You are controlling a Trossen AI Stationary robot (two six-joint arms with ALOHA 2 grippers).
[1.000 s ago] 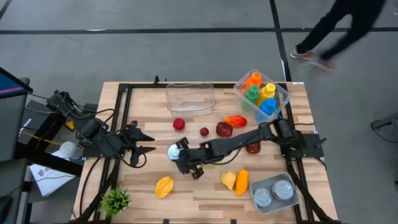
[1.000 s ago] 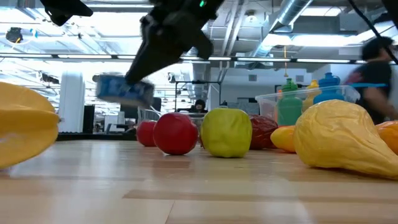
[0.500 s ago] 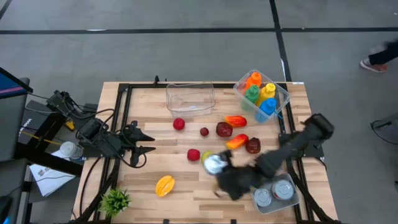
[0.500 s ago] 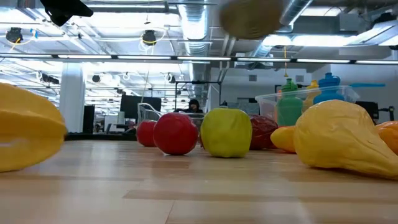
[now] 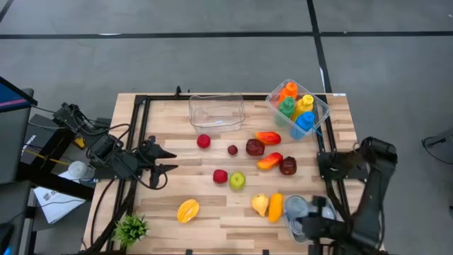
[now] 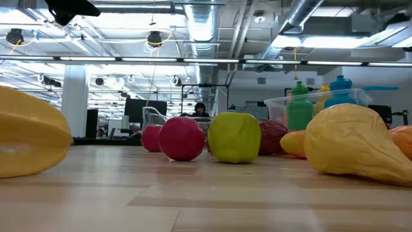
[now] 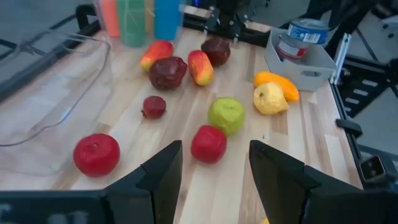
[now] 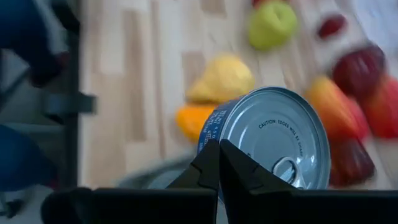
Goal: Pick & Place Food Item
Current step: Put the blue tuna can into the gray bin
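Observation:
My right gripper point(image 5: 306, 216) is at the table's near right corner, shut on a blue-labelled tin can point(image 5: 296, 207) with a silver pull-tab lid point(image 8: 273, 140). It holds the can over the left end of the grey tray point(image 5: 291, 225). The tray also shows in the left wrist view point(image 7: 311, 59) with a can standing in it. My left gripper point(image 5: 168, 160) waits open and empty at the table's left side, pointing toward the fruit. Only the tip of my left gripper shows in the low view. My right gripper has the can at the edge of its lid point(image 8: 214, 148), where the two fingers point(image 8: 205, 171) come together. The lid faces my wrist camera. The can is lifted clear of the table. The gripper hides how its fingers sit on the can's wall.
A red apple point(image 5: 220, 176), a green apple point(image 5: 237, 180), a yellow pear point(image 5: 260, 205) and an orange fruit point(image 5: 275, 207) lie mid-table, just left of the tray. A starfruit point(image 5: 187, 211) lies near left. A clear tub point(image 5: 216, 111) and a bottle bin point(image 5: 297, 106) stand at the far edge.
My right gripper has swung with the can from the middle of the table toward the near right corner, and now stands over the grey tray. The can has stayed in its hold, clear of the table. A person at the far side has walked out of view.

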